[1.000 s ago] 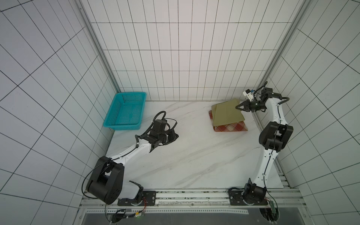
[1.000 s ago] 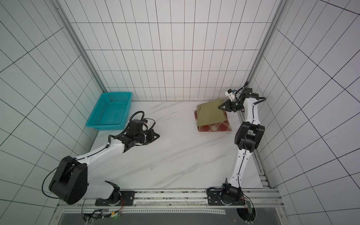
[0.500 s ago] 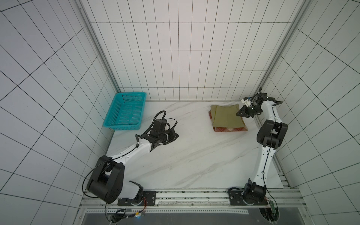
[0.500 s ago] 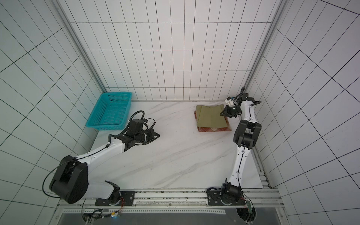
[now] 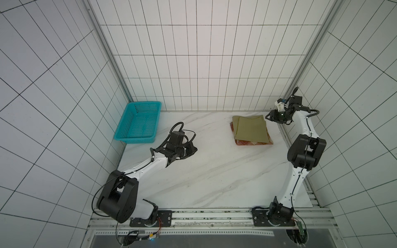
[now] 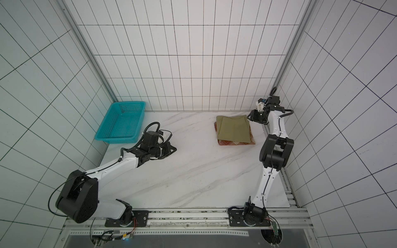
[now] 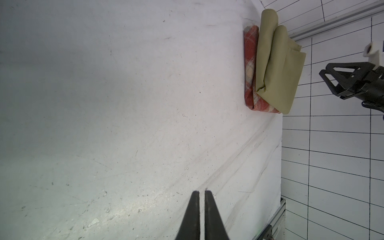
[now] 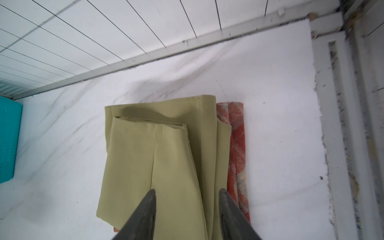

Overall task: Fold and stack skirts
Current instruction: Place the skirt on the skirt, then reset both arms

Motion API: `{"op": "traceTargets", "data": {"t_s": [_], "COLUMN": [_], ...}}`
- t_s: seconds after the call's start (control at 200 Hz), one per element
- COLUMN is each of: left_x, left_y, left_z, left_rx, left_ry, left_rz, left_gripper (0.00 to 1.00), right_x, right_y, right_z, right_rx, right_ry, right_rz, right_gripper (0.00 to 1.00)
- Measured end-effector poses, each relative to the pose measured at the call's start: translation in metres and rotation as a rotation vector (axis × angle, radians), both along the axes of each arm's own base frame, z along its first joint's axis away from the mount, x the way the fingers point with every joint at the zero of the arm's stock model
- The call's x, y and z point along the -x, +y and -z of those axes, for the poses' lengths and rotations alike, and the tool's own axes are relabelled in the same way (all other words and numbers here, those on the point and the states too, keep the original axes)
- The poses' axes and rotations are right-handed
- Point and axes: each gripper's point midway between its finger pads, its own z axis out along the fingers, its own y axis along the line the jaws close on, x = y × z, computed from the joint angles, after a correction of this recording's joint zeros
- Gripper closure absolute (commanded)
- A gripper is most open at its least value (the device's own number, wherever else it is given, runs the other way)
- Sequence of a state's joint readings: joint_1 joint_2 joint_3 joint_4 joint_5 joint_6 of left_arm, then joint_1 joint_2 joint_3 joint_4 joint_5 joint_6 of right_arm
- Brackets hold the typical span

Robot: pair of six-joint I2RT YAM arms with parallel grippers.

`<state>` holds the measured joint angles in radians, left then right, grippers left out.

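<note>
You have the folded plain olive-khaki cloth skirt (image 8: 155, 155) lying on top of the folded rust-red and cream plaid cloth skirt (image 8: 236, 158). The pair sits at the far right of the white marble-patterned desk (image 5: 214, 171), close to the back wall. The plaid shows only as a strip along one side and the near edge, so the stack looks made, though the khaki piece sits a little askew on it. Your right tool (image 8: 187, 192) hovers well above the desk by the khaki's back right corner with its jaws spread and nothing between them, a stance that suits leaving the cloth to lie rather than lifting it. Your left tool (image 7: 201, 192) is closed on nothing, low over bare desk and well apart from the stack, probably parked there so it cannot snag the cloth. The teal perforated plastic basket (image 5: 135, 139) stands at the far left corner, out of the way.
</note>
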<state>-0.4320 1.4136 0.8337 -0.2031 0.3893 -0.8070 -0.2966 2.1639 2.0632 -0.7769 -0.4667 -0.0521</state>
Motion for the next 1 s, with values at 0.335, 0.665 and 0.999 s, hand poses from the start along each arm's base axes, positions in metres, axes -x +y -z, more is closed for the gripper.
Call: {"op": "traceTargets", "data": {"t_s": [0.335,0.665,0.999], "left_x": [0.000,-0.001,-0.008], "left_y": [-0.001,0.000,0.017], "left_z": [-0.001,-0.001,-0.008], "left_rx": [0.002,0.001,-0.023], "left_ry": [-0.003,-0.004,-0.039], "left_rz": [0.001,-0.002,-0.035], "left_gripper": [0.91,0.91,0.89], "right_x": [-0.013,-0.024,-0.020], "right_y": [0.019,0.033,0.024], "right_z": [0.015,0.060,0.090], "right_rx": [0.013,0.005,0.027], "right_ry": [-0.007,0.053,0.095], "right_rz": [-0.014,-0.005,0.057], "right_gripper": [0.58,0.80,0.73]}}
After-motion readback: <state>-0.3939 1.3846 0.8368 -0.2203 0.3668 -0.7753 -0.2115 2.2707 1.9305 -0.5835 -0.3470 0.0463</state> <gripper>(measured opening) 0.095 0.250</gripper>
